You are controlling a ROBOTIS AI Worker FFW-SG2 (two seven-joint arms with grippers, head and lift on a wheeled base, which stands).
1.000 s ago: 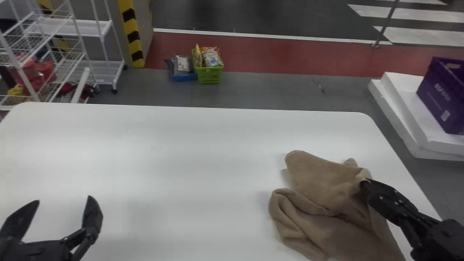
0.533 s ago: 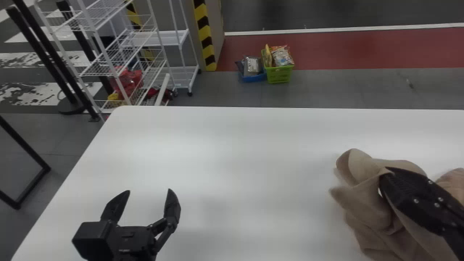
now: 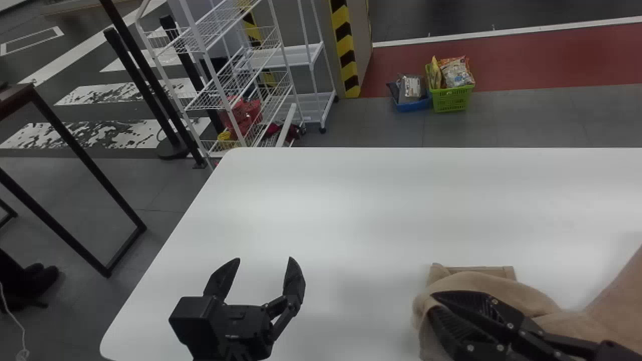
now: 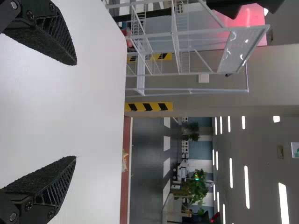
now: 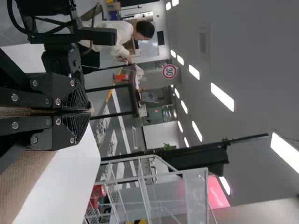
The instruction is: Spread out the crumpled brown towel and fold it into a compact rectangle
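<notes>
Well, the right gripper (image 3: 434, 303) has its jaws clenched on the brown towel (image 3: 506, 290), with cloth wrapped about their tips; in the right wrist view, the tips of the right gripper (image 5: 89, 111) meet around a small bit of fabric that pokes out just past them. The left gripper (image 3: 264, 259) grasps nothing: its jaws stand wide apart, over the white tabletop (image 3: 351, 200) and to the left of the towel, and the left wrist view shows the same broad gap at the left gripper (image 4: 76, 110). The towel lies at the lower right of the head view, bunched and folded over itself around the right jaws. A straight, hemmed edge sticks out just beyond the bunched part, and more cloth runs off to the right, slanting up at the view's edge. Between the left gripper and the towel is a bare stretch of tabletop, and more of it spreads out past them both. Beyond its far side, on the grey floor (image 3: 371, 125), a green basket (image 3: 451, 99) holds some packets (image 3: 455, 72), with a blue tray (image 3: 414, 104) just beside it. Farther left stand a pillar with yellow and black stripes (image 3: 345, 47) and a white wire rack (image 3: 220, 90).
</notes>
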